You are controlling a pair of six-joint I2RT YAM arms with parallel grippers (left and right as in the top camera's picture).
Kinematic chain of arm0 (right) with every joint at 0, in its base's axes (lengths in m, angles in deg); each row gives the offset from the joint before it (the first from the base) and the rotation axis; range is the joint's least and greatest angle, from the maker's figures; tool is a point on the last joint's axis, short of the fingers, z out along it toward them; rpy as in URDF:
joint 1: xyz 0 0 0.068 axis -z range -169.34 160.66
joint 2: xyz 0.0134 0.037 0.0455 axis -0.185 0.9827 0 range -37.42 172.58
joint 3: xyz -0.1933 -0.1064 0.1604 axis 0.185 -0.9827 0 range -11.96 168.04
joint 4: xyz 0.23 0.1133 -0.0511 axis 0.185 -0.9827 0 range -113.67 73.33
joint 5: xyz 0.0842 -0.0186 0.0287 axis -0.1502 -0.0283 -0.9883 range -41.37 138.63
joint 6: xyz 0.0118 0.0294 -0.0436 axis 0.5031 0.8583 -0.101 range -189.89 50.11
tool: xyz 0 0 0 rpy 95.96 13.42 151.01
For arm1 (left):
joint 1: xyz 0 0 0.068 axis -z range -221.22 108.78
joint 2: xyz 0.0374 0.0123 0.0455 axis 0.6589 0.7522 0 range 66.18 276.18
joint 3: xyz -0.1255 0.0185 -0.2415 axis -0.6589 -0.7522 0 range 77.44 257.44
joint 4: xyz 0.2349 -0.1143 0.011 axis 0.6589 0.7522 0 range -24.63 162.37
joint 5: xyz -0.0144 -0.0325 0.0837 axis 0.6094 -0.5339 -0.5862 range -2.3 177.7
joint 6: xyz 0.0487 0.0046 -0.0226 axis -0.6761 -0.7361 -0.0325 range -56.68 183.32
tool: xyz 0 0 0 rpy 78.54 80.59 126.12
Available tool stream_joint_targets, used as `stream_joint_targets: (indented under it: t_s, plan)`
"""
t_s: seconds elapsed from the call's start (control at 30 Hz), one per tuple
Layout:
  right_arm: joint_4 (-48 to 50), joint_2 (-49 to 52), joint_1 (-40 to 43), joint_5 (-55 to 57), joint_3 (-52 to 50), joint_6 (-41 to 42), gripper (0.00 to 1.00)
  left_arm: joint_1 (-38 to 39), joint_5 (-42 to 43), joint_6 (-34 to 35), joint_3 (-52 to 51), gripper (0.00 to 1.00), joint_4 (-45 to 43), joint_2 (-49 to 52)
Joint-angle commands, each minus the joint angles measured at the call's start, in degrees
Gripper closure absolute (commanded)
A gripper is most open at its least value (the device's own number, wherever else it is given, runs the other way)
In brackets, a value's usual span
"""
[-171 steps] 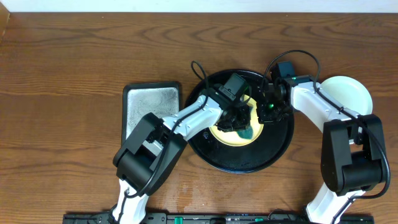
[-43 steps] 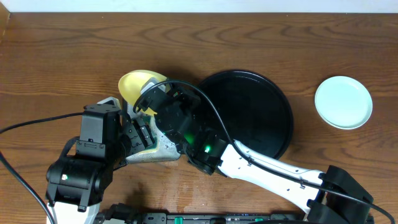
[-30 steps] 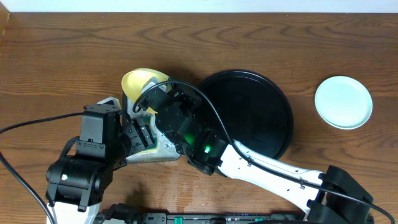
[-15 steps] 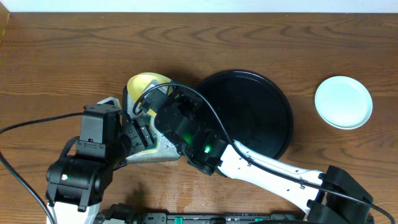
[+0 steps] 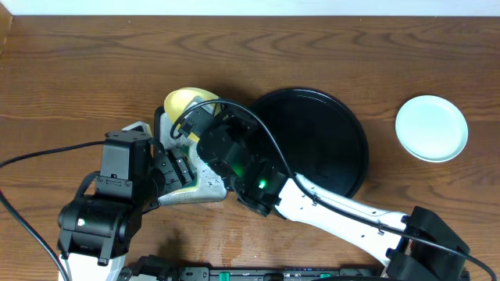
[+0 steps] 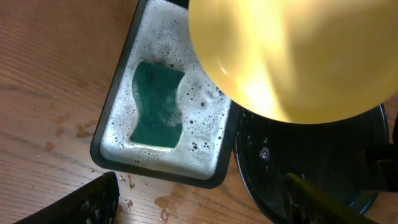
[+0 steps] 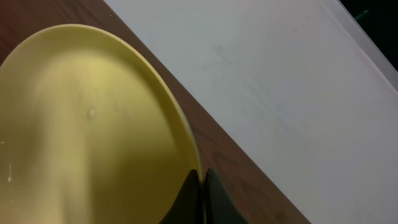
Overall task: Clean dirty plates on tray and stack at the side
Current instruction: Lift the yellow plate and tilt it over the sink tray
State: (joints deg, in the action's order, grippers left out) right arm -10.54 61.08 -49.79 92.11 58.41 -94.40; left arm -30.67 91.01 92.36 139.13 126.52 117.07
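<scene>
Two plates show overhead. The pale yellow plate is up at the far end of the soap tray, just left of the round black tray, w/ my right hand at its near edge. A mint-white plate lies on the bench, well apart at far right. My left hand hangs over the soap tray.

Left wrist cam: left hand's fingers are spread wide apart over the tray's near rim. A green sponge lies flat in the foam. The yellow plate fills the upper right, covering the soap tray's corner and part of the black tray's rim.

Right wrist cam: right hand is clamped on the yellow plate's rim, fingers pinched either side. Bench and a white wall are behind.
</scene>
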Motion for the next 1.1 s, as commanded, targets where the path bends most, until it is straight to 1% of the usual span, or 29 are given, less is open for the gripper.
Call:
stream_joint_targets:
  t_s: [0.0, 0.37, 0.4, 0.43, 0.47, 0.5, 0.57, 0.6, 0.67, 0.7, 0.73, 0.77, 0.8, 0.83, 0.87, 0.9, 0.93, 0.97, 1.0, 1.07]
  plan:
    - [0.3, -1.9, 0.2, 0.6, 0.5, 0.0, 0.99, -0.3, 0.3, -0.5, 1.1, 0.16, 0.1, 0.0]
    - [0.9, -1.9, 0.2, 0.4, 0.5, -1.0, 0.99, -0.3, 0.3, -0.5, 1.1, 0.16, 0.1, 0.0]
    - [0.8, -1.9, 0.2, -0.7, 0.5, -0.2, 0.99, -0.3, 0.3, -0.5, 1.1, 0.16, 0.1, 0.0]
    - [-0.8, -1.9, 0.1, -4.2, 0.5, -0.3, 0.99, -0.3, 0.3, -0.5, 1.1, 0.16, 0.1, 0.0]
    - [-1.5, -1.9, 0.2, -4.6, 0.5, -1.9, 0.99, -0.3, 0.3, -0.5, 1.1, 0.16, 0.1, 0.0]
    - [-1.6, -1.8, 0.6, -2.3, 0.5, -2.8, 0.99, -0.3, 0.3, -0.5, 1.1, 0.16, 0.1, 0.0]
    - [-0.6, -1.9, 1.8, 3.6, 0.5, 1.0, 0.99, -0.3, 0.3, -0.5, 1.1, 0.16, 0.1, 0.0]
    - [-0.7, -1.9, 2.3, 2.2, 0.5, 2.7, 0.99, -0.3, 0.3, -0.5, 1.1, 0.16, 0.1, 0.0]
    - [-2.8, -1.9, 2.3, -3.7, 0.5, 0.6, 0.99, -0.3, 0.3, -0.5, 1.1, 0.16, 0.1, 0.0]
    - [-3.2, -1.9, 2.3, -2.3, 0.5, 0.0, 0.99, -0.3, 0.3, -0.5, 1.1, 0.16, 0.1, 0.0]
    - [-3.1, -1.9, 2.6, 1.6, 0.5, 1.2, 0.99, -0.3, 0.3, -0.5, 1.1, 0.16, 0.1, 0.0]
    - [-2.8, -1.9, 3.1, 4.5, 0.5, 4.7, 0.99, -0.3, 0.3, -0.5, 1.1, 0.16, 0.1, 0.0]
    - [-3.1, -1.9, 3.3, 2.9, 0.5, 7.6, 0.99, -0.3, 0.3, -0.5, 1.1, 0.16, 0.1, 0.0]
    - [-4.4, -2.0, 3.2, -2.2, 0.5, 5.7, 0.99, -0.3, 0.3, -0.5, 1.1, 0.16, 0.1, 0.0]
    - [-5.6, -2.0, 3.1, -5.3, 0.5, 1.6, 0.99, -0.3, 0.3, -0.5, 1.1, 0.16, 0.1, 0.0]
    - [-5.6, -2.0, 3.0, -2.6, 0.5, -0.8, 0.99, -0.3, 0.3, -0.5, 1.1, 0.16, 0.1, 0.0]
    - [-4.6, -2.0, 3.2, 2.6, 0.5, -0.3, 0.99, -0.3, 0.3, -0.5, 1.1, 0.16, 0.1, 0.0]
    - [-3.5, -2.0, 3.5, 5.7, 0.5, 2.8, 0.99, -0.3, 0.3, -0.5, 1.1, 0.16, 0.1, 0.0]
    - [-3.5, -2.1, 3.7, 3.9, 0.5, 5.2, 0.99, -0.3, 0.3, -0.5, 1.1, 0.16, 0.1, 0.0]
    - [-5.8, -2.5, 3.3, -4.9, 0.5, 1.4, 0.99, -0.3, 0.3, -0.5, 1.1, 0.16, 0.1, 0.0]
